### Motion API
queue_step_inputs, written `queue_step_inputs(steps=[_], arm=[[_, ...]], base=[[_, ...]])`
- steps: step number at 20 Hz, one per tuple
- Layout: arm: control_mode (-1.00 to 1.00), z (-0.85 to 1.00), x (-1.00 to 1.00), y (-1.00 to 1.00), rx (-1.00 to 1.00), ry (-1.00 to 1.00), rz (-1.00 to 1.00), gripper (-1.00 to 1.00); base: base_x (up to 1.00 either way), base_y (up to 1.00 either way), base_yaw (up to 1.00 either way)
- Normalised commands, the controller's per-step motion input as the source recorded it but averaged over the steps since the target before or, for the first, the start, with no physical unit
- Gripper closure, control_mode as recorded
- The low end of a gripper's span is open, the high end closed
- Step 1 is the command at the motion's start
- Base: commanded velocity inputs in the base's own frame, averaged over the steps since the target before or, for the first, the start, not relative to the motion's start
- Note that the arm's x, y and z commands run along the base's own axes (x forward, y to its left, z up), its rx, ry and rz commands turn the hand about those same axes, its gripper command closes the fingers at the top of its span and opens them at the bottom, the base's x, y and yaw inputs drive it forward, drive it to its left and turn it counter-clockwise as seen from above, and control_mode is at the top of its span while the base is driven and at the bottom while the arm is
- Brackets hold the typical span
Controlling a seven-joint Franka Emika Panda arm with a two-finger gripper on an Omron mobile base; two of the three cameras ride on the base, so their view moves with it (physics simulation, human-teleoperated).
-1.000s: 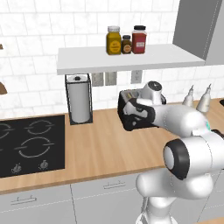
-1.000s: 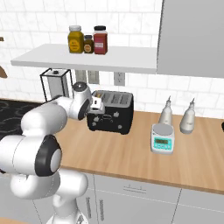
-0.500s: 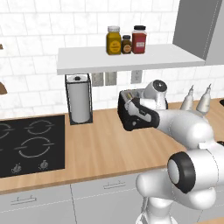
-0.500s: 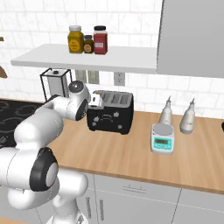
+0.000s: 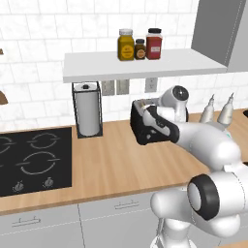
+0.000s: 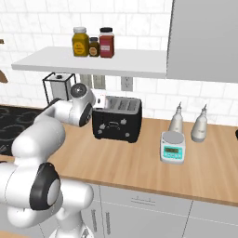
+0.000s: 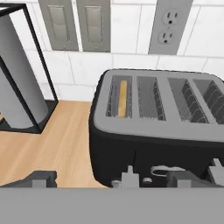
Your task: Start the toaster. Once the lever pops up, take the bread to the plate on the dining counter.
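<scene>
Gripper (image 7: pixel 107 181) with jaws spread wide hovers just above the front left corner of the boxy black toaster (image 7: pixel 162 131) on the wooden counter (image 7: pixel 57 144); toaster's long side runs along the tiled wall; tan bread slice (image 7: pixel 123 98) stands on edge inside the leftmost slot.

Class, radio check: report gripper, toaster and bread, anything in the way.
Gripper open, empty, just above toaster front. Bread sits down in the slot nearest the paper towel roll. Nothing between gripper and toaster.
</scene>
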Motion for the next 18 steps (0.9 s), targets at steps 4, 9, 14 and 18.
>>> queue_step_inputs(steps=[4, 9, 14, 18], arm=[[-1.00, 0.26, 0.00, -0.08, 0.00, -0.05, 0.00, -1.00], [-1.00, 0.08, 0.00, -0.12, 0.00, -0.07, 0.00, -1.00], [-1.00, 0.14, 0.00, -0.14, 0.02, -0.07, 0.00, -1.00], [-1.00, 0.10, 0.00, -0.06, 0.01, -0.05, 0.00, -1.00]], base=[[0.00, 0.00, 0.00], [0.00, 0.00, 0.00], [0.00, 0.00, 0.00], [0.00, 0.00, 0.00]])
